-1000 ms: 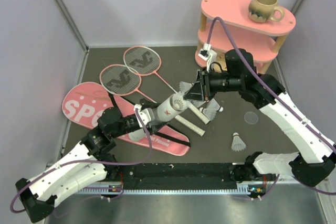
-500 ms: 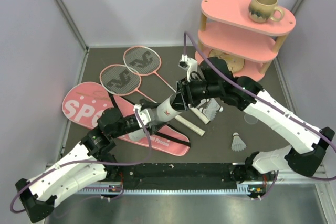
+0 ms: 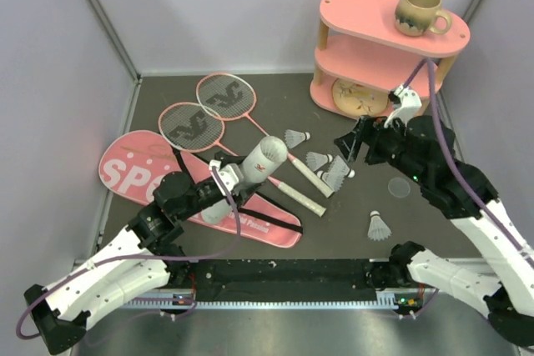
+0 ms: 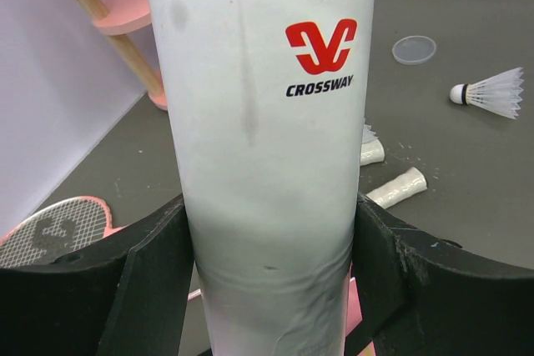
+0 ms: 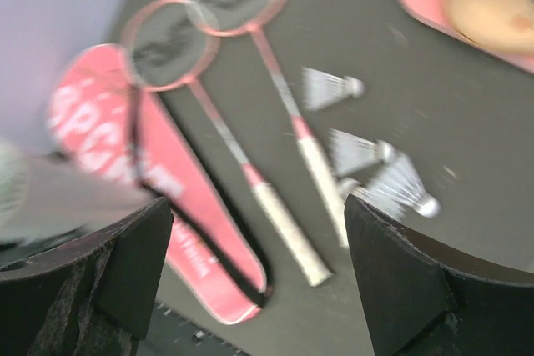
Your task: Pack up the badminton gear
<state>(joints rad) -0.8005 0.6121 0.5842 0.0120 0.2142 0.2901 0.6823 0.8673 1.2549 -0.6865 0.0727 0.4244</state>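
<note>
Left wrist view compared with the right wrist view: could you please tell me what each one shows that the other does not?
Only left wrist: a clear lid and a lone shuttlecock. Only right wrist: both rackets full length, the lettering on the pink bag, and the open right gripper. Both: the white tube in the left gripper, the racket handle ends and the pink shelf.

White tube (image 3: 250,174) tilted above pink bag (image 3: 133,168), counter (image 3: 334,231) left; two pink rackets (image 3: 190,122) lie parallel behind; white shuttlecocks (image 3: 380,224) scattered centre-right.
</note>
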